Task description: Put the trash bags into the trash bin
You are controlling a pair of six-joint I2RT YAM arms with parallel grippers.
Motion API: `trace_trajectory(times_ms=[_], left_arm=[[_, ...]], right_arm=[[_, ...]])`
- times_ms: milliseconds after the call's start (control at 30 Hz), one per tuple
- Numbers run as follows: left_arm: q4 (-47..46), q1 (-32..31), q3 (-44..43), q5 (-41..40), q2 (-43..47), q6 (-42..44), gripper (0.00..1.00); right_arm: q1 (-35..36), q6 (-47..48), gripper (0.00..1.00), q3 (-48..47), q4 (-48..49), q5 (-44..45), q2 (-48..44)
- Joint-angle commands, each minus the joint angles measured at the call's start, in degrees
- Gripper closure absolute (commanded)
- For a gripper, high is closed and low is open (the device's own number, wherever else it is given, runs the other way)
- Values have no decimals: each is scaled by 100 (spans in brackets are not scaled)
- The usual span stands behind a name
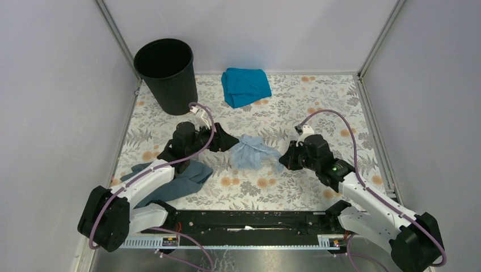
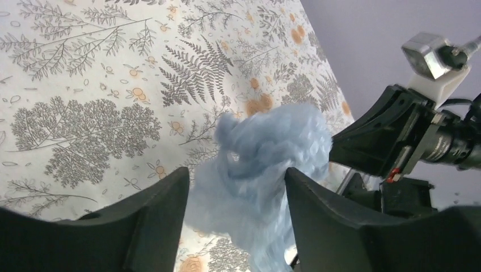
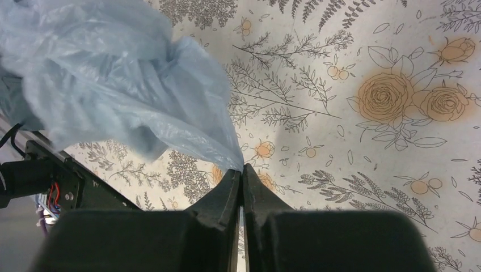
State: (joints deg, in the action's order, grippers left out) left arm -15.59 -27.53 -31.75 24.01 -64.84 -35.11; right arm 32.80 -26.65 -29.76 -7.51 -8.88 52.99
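Note:
The pale blue-grey trash bag (image 1: 253, 152) is held bunched up above the middle of the floral table, between both grippers. My right gripper (image 1: 282, 160) is shut on the bag's right corner; the right wrist view shows the film (image 3: 113, 73) pinched at the closed fingertips (image 3: 242, 170). My left gripper (image 1: 227, 141) is open at the bag's left side; in the left wrist view the bag (image 2: 266, 164) sits between the two spread fingers (image 2: 153, 209). The black trash bin (image 1: 166, 73) stands upright at the far left corner, its inside dark.
A teal cloth (image 1: 245, 86) lies at the back middle. A dark slate-grey cloth (image 1: 181, 177) lies under the left arm. Grey walls enclose the table on three sides. A black rail (image 1: 249, 222) runs along the near edge.

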Motion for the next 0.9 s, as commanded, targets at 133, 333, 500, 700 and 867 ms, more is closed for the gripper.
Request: trace_trajectory(times_ms=[133,333,500,700,867], left_arm=[[-1256,36,163,1107,-657,-725,6],[-1418,-222,236,1176,-980,-924,3],[-1591,-648,199,986,-1144,-961,8],[-2016,-734,142,845,-1830,-1243,5],[-2889,-730,69,1022,-2514,-1705,9]], right_arm=[[-18,-154,96,-644,21,-307,32],[-14,-433,97,-521,429,-595,-128],[-19,-631,99,-580,395,-758,-167],[-14,-1169,98,-731,944,-1291,-375],[-14,-1463,98,-665,1326,-1394,-437]])
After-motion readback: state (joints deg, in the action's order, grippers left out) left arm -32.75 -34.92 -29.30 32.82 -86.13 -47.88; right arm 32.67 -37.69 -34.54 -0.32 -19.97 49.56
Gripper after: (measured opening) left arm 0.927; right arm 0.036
